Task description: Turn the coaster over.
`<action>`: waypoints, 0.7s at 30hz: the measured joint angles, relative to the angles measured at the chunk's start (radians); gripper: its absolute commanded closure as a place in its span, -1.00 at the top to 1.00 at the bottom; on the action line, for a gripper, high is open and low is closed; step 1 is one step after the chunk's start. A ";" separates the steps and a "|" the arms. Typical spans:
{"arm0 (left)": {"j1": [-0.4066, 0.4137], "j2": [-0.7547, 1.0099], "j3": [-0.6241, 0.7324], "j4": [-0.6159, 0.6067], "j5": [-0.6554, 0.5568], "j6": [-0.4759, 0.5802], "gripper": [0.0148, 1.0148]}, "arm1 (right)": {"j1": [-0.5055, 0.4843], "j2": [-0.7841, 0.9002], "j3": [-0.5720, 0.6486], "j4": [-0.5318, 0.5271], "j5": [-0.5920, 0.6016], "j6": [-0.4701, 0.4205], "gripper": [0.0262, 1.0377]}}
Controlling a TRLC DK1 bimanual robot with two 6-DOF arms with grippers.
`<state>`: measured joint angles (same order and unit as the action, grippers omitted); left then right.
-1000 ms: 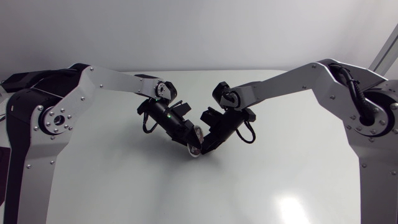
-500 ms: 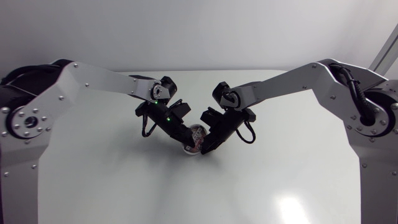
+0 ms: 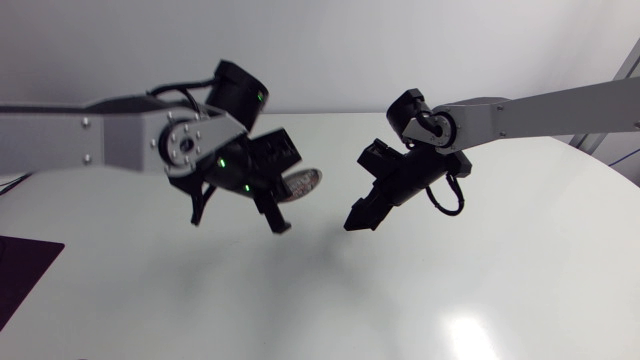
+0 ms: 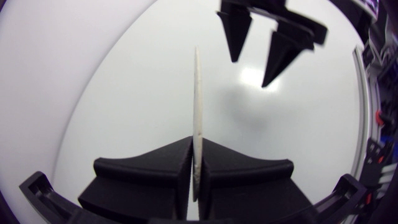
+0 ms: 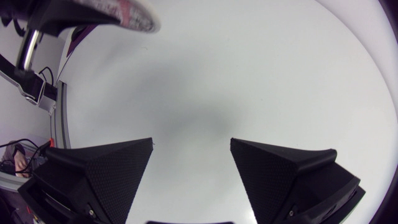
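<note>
1. Left jaws: closed on the coaster [image 4: 197,93], one finger flat against each face. They grip it near one rim, and most of the disc stands out ahead of the fingertips, edge-on in the left wrist view.
2. Right jaws: open and empty, the two wedge fingers well apart, with only bare desk [image 3: 420,300] between them in the right wrist view. From the left wrist they show ahead of the coaster, apart from its far rim.
3. Change, left side: half a second ago both sets of jaws met low over the desk with the coaster tipped up between them. The left arm [image 3: 110,140] has since risen and swung back toward its own side, taking the coaster [image 3: 300,183] clear of the surface.
4. Change, right side: the right arm [image 3: 530,110] has let go, if it was holding, and has drawn back and up. A clear gap now separates its fingertips from the coaster.
5. Position of the coaster: in the air over the desk, tilted, with a patterned face partly turned to the head camera. Its rim also shows beyond the right jaws [image 5: 134,14].
6. Reading for the task: we judge that the coaster now rests with the left jaws alone and that the pickup is done. The turn itself remains, namely rolling the left wrist and laying the coaster down with its other face up.
</note>
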<state>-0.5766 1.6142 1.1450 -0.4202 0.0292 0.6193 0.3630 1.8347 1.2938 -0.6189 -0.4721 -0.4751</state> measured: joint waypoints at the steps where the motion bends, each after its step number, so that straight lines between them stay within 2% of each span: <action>1: -0.046 -0.016 -0.064 0.055 -0.066 0.042 -0.98 | -0.006 -0.014 -0.021 0.004 0.008 -0.010 0.92; 4: -0.141 -0.005 -0.219 0.225 -0.243 0.155 -0.98 | -0.016 -0.041 -0.080 0.010 0.013 -0.029 0.92; 7: -0.157 0.037 -0.313 0.322 -0.372 0.251 -0.98 | -0.016 -0.063 -0.129 0.020 0.025 -0.043 0.92; 11: -0.111 0.040 -0.381 0.399 -0.420 0.347 -0.98 | -0.018 -0.099 -0.174 0.028 0.031 -0.050 0.92; 18: -0.037 -0.002 -0.473 0.502 -0.457 0.431 -0.97 | -0.010 -0.110 -0.188 0.048 0.036 -0.050 0.92; 21: -0.017 -0.006 -0.515 0.546 -0.464 0.459 -0.86 | 0.006 -0.110 -0.188 0.048 0.044 -0.049 0.92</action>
<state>-0.5938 1.6077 0.6296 0.1261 -0.4347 1.0779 0.3695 1.7245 1.1061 -0.5713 -0.4282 -0.5243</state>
